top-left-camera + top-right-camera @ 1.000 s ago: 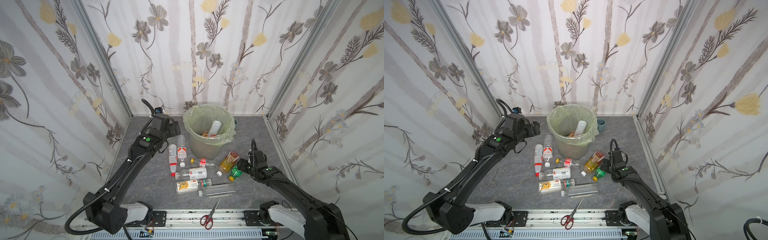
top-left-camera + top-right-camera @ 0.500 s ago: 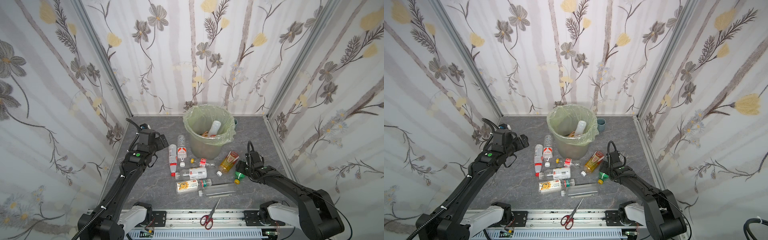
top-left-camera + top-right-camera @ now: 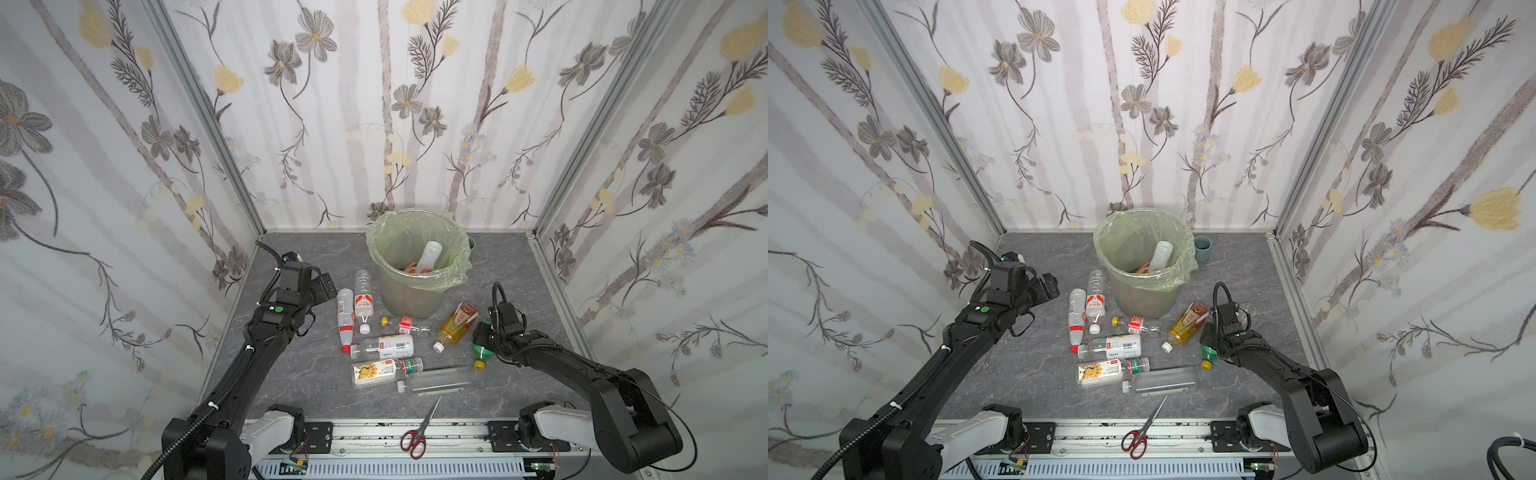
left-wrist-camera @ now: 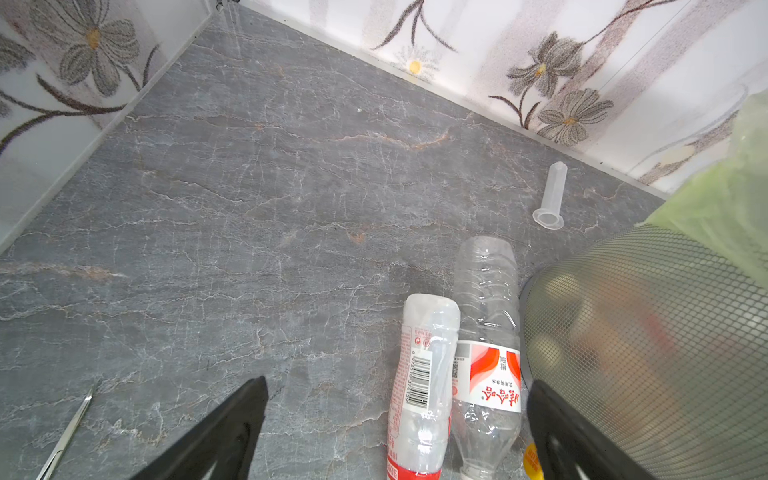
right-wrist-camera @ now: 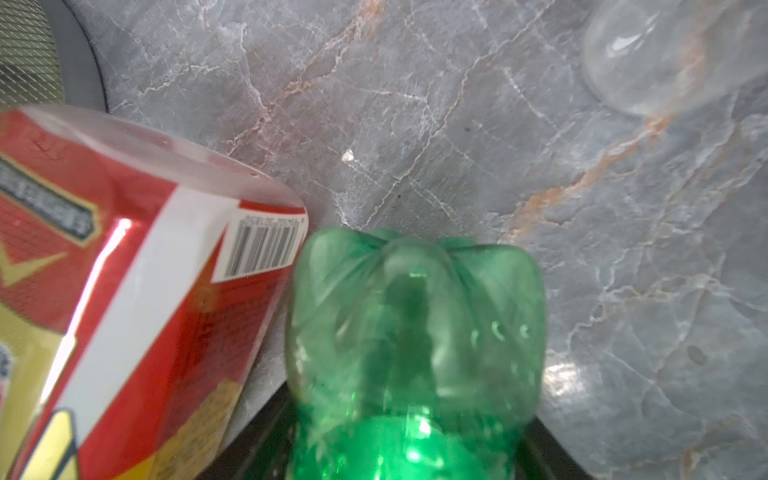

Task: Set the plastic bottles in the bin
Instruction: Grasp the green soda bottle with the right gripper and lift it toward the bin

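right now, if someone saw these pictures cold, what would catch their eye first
The bin lined with a pale green bag stands at the back middle of the grey table, with a white bottle poking up inside. A scatter of plastic bottles lies in front of it, and to the right the right gripper straddles a green bottle with a yellow cap. Red-handled scissors lie at the front edge.

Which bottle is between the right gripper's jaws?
The green bottle with the yellow cap, lying beside the amber bottle. It is the only green one, and the right gripper straddles its body.
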Motion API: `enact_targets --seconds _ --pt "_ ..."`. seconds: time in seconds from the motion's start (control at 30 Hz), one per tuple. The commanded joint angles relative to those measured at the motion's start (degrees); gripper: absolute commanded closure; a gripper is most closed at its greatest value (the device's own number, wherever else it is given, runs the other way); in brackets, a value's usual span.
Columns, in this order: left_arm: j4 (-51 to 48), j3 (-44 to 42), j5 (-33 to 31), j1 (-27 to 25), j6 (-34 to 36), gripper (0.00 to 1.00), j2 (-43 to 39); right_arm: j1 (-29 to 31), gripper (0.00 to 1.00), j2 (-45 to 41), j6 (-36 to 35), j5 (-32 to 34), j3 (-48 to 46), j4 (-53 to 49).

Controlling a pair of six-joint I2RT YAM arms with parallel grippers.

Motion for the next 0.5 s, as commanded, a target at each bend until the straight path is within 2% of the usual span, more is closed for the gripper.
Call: enact_targets --seconds 0.0,0.3,0.47 --pt "2.0 -0.4 0.6 0.2 0.7 0.0 0.4 0.1 0.4 -3.2 -0.6 3.1 1.9 -1.5" --pt "3.1 -0.8 2.4 0.2 0.2 0.0 1.8 0.0 0.41 -14.0 -7.3 8.0 12.3 -11.5" --pt "3.4 -1.9 3.3 0.3 0.0 0.0 1.9 0.0 0.41 -16.6 -14.0 7.0 22.3 -13.4"
